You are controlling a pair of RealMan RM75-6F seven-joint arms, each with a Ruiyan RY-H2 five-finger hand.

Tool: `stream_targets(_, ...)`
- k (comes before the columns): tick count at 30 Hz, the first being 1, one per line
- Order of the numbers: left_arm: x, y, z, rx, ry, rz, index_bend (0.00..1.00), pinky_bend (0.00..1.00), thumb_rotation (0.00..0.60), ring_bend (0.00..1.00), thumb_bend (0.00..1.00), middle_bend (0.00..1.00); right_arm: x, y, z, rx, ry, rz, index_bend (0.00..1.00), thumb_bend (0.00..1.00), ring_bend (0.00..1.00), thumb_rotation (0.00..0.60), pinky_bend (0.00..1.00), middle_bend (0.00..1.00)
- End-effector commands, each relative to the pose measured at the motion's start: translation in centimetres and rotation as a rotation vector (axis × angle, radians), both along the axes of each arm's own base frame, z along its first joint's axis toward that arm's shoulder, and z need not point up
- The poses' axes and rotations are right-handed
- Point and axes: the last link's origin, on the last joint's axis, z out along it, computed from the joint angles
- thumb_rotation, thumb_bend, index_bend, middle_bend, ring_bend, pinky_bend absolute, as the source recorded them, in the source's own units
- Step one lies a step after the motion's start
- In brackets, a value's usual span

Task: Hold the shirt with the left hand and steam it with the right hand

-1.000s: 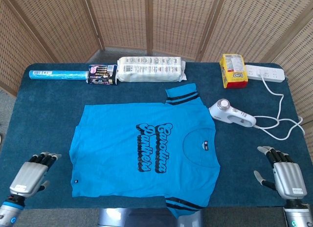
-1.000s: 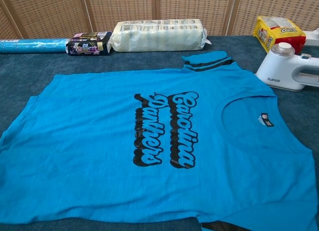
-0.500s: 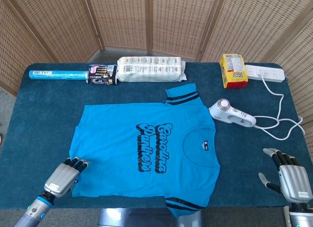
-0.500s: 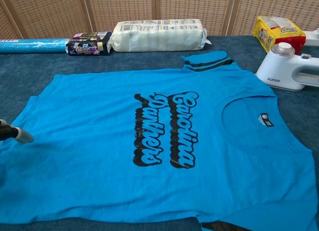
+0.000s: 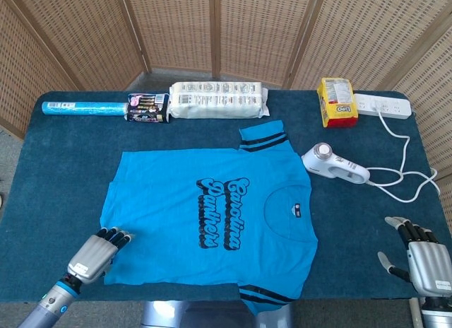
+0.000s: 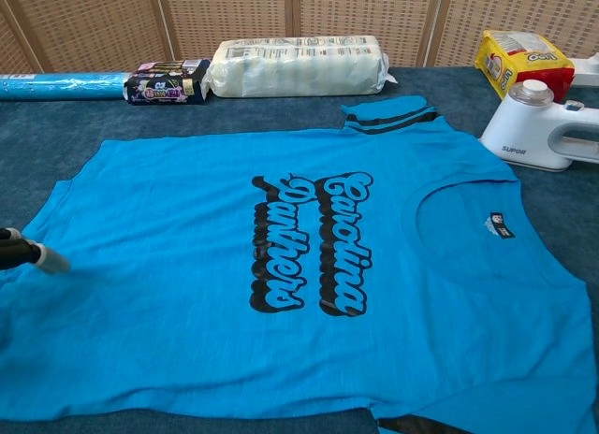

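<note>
Fingers [image 5: 116, 236] of our left hand [image 5: 92, 254] lie extended with their tips on the hem corner of the blue shirt [image 5: 212, 218], which is spread flat on the table [image 5: 56, 172], grasping nothing. Our right hand [image 5: 424, 261] sits with fingers apart, holding nothing, well apart from the white steamer [image 5: 335, 165] lying just beside the shirt's collar end.

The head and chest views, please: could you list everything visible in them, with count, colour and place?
shirt: one, blue with dark lettering, flat mid-table
steamer: one, white, right of the shirt
power strip: one, white, far right corner
snack bag: one, yellow, far right
wrapped pack: one, whitish, far centre
small packet: one, dark, left of the pack
roll: one, light blue, far left
table: one, dark blue cover
left hand: fingertips on the shirt's edge
right hand: fingers apart, near right edge
</note>
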Motion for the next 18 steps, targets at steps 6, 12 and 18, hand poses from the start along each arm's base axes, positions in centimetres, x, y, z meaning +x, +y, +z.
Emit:
stream_targets(6, -0.5, -2.8, 1.0, -0.042, -0.018, -0.03, 0.18, 0.29, 0.6, 0.21, 0.19, 0.25, 0.5, 0.0, -0.4, 0.007, -0.003, 0.011, 0.23, 0.32, 0.31, 0.53, 0.3, 0.26)
stream_targets(12, -1.0, -3.6, 0.7, -0.036, -0.02, -0.044, 0.18, 0.29, 0.6, 0.21, 0.19, 0.25, 0.4, 0.5, -0.3, 0.006, -0.001, 0.007, 0.23, 0.32, 0.31, 0.527, 0.3, 0.26)
stream_targets(18, -1.3, -4.3, 0.4, -0.039, -0.023, -0.056, 0.18, 0.29, 0.6, 0.2, 0.19, 0.26, 0.2, 0.9, 0.0, -0.003, -0.001, 0.0, 0.23, 0.32, 0.31, 0.529, 0.3, 0.26)
